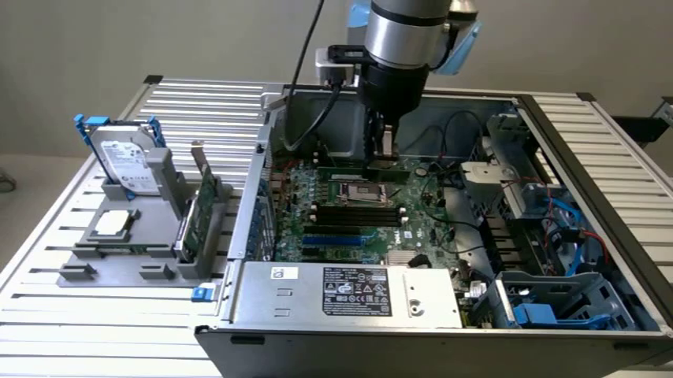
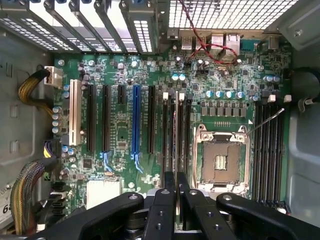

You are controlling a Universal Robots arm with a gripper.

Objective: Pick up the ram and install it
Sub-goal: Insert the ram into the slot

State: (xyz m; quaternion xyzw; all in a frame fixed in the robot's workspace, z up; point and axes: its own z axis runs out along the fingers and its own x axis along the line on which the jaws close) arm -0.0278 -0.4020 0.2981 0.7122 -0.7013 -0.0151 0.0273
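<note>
My gripper (image 1: 381, 160) is inside the open computer case, low over the motherboard (image 1: 421, 224). It is shut on the ram (image 1: 347, 167), a thin green stick held by its top edge. In the wrist view the ram (image 2: 176, 140) appears edge-on as a narrow line running away from my gripper (image 2: 176, 192). It lies along the black memory slots (image 2: 166, 135), on the side of the empty processor socket (image 2: 220, 160) that faces the expansion slots. I cannot tell whether its lower edge touches a slot.
A second bank of memory slots (image 2: 267, 150) lies on the socket's other side. On the exterior view's left, a grey holder (image 1: 126, 252) carries a hard drive (image 1: 124, 161), an expansion card (image 1: 200, 216) and a processor chip (image 1: 113, 224). The power supply (image 1: 352, 291) and drive cages (image 1: 547, 307) fill the near side.
</note>
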